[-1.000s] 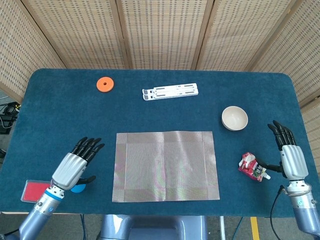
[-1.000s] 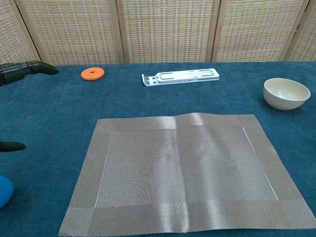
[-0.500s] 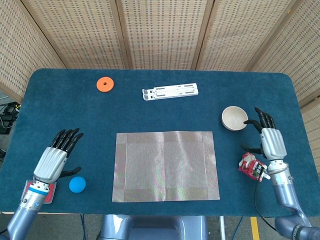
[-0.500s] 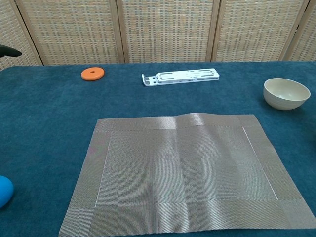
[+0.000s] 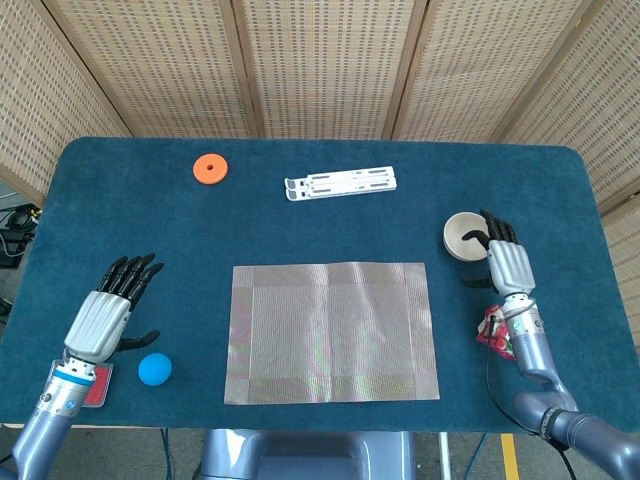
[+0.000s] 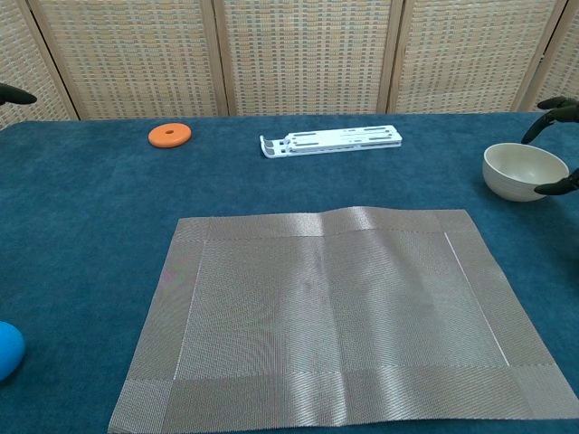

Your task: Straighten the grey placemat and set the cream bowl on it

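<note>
Backdrop: woven cane screens stand behind the scene.
Counter (image 5: 120,200): covered in dark blue cloth, it carries every item.
Grey placemat (image 5: 331,332): lies near the front edge, roughly square to it; a low ripple shows along its far edge in the chest view. It looks already straightened, unchanged over the last second.
White folding stand (image 5: 341,184): flat, toward the far edge, well apart from the mat.
Right robot hand (image 5: 505,264): fingers spread and holding nothing, now at the bowl's right rim; contact cannot be confirmed. A second ago it hung well back beside the snack packet, so it has advanced on the bowl.
Left robot hand (image 5: 105,312): fingers apart, empty, near the front left corner; it has drawn back from the mat's left side.
Cream bowl (image 5: 467,236): upright, off the mat, beyond its far right corner; not yet lifted.
Orange disc (image 5: 210,168): far left.
Blue ball (image 5: 154,369): just beside the left robot hand, uncovered since it withdrew.
Red snack packet (image 5: 491,333): partly hidden under the right forearm.
Stage, judged: mat done; grasping the bowl is next.
</note>
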